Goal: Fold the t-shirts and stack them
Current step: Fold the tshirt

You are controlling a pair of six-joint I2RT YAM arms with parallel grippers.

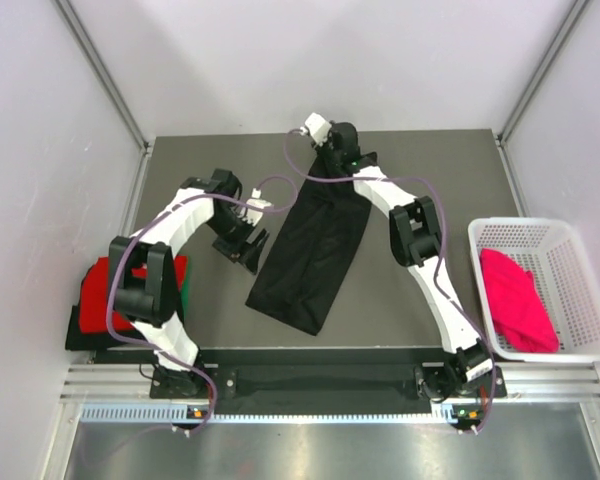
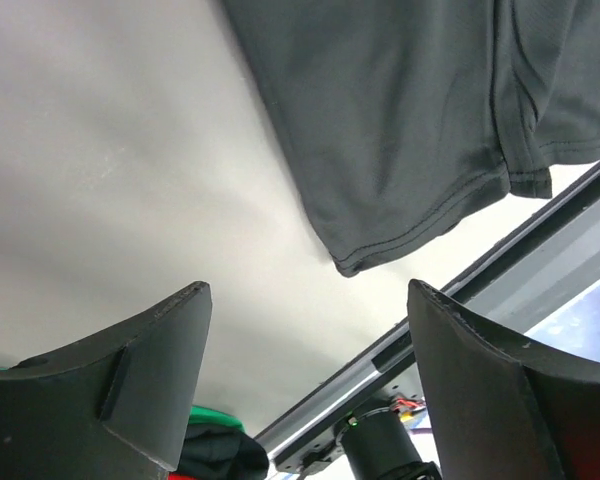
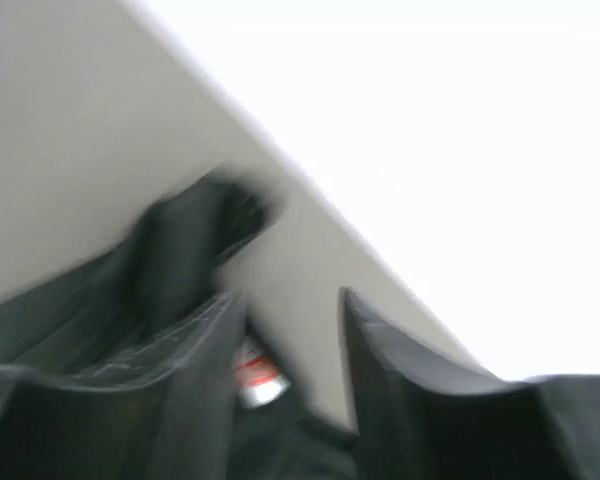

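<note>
A black t-shirt (image 1: pixel 310 255), folded into a long strip, lies slanted on the middle of the table. My left gripper (image 1: pixel 252 255) is open and empty just left of it; the left wrist view (image 2: pixel 310 290) shows the shirt's hem corner (image 2: pixel 400 120) ahead of the jaws. My right gripper (image 1: pixel 334 170) is at the shirt's far end. In the blurred right wrist view (image 3: pixel 292 295) its fingers stand apart, with black cloth (image 3: pixel 170 250) beside the left finger and the white neck label (image 3: pixel 255 372) low between them. A red shirt (image 1: pixel 105 285) tops a stack at the left.
The stack shows a green shirt (image 1: pixel 183 280) and a black layer (image 1: pixel 80 335) under the red one, at the table's left edge. A white mesh basket (image 1: pixel 540 225) at the right holds a magenta-pink shirt (image 1: pixel 515 300). Frame posts and walls enclose the table.
</note>
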